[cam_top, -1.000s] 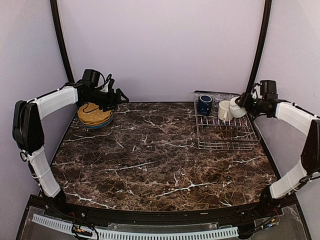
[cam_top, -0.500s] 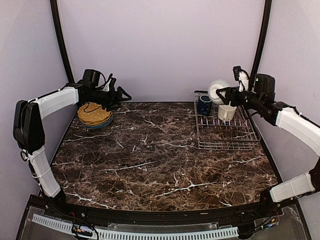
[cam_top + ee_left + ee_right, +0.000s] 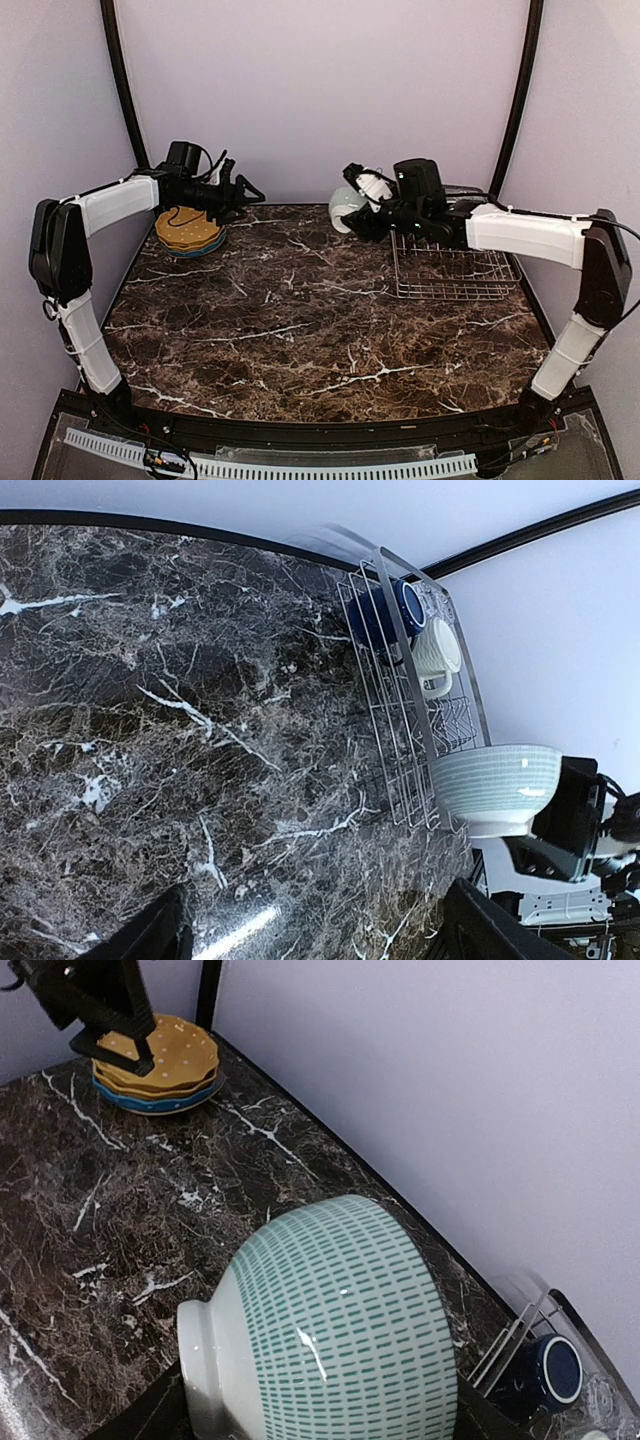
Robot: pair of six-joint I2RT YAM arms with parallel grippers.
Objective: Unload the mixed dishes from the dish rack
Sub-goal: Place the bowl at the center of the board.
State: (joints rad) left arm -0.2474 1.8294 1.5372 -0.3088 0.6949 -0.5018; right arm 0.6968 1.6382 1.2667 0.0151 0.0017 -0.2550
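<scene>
On my right the rack (image 3: 450,290) holds a navy mug (image 3: 388,610) and cream mug (image 3: 437,652) at its far end. Just left of it my right claw (image 3: 368,200) grips the bowl (image 3: 344,210), tipped sideways off the table (image 3: 300,310). Far left, my left claw (image 3: 248,190) gapes wide, holding nothing, beside the stacked plates (image 3: 188,232).

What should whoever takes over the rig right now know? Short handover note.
Left gripper: open, empty, hovering by the plate stack at the far left of the table.
Right gripper: shut on the pale green bowl, tipped on its side above the table, left of the dish rack.
Done: plates, yellow on blue, stacked out of the rack; bowl lifted out.
Left: set the bowl down; navy mug and cream mug are in the rack.
</scene>
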